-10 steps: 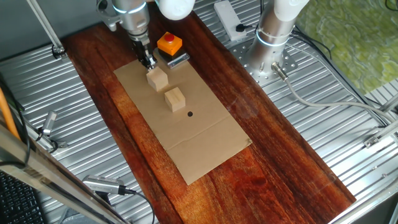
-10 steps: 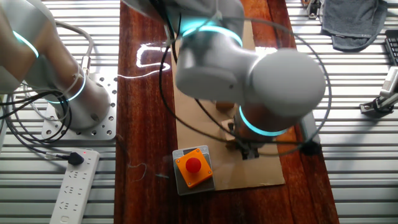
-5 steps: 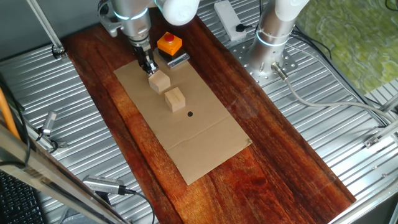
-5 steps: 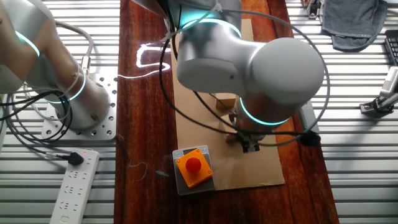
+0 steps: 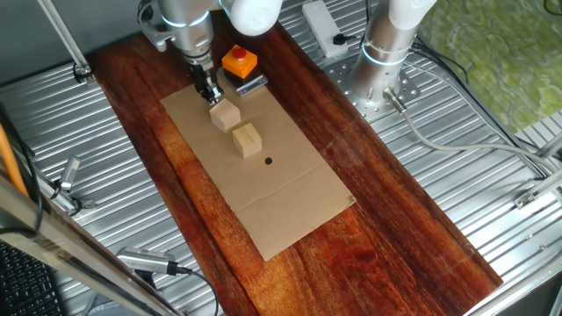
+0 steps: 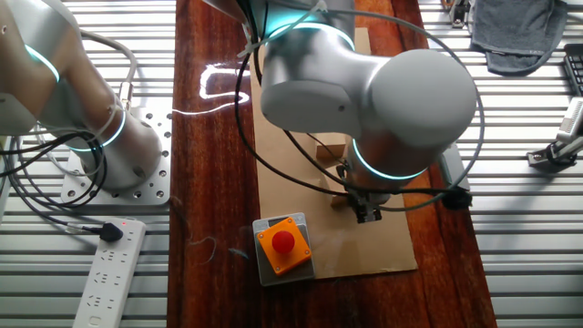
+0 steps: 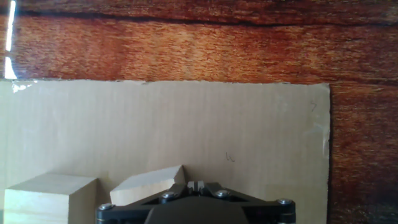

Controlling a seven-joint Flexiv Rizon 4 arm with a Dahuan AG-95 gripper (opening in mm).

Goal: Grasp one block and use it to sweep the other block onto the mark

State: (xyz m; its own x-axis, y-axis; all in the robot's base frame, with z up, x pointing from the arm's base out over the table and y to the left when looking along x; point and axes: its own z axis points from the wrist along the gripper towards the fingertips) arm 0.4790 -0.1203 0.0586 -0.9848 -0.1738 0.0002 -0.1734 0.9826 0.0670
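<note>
Upper centre of the frame, the tool (image 5: 211, 93) is right by the nearer block (image 5: 226, 114), closed and empty; the other block (image 5: 247, 140) sits above-left of the mark (image 5: 268, 161).

Dark red-brown wooden board (image 5: 386, 228) runs beneath the end effector and well out in front of it, laid over a ribbed metal table (image 5: 492, 202) whose slats show on both sides. Flat cardboard sheet (image 5: 290, 197) lies on the board directly under the end effector; a white power strip (image 6: 107, 273) rests on the slats behind and to one side, a grey cloth (image 6: 519, 36) at the far corner. Strong light glares off the board (image 6: 214, 82) beyond the end effector.
</note>
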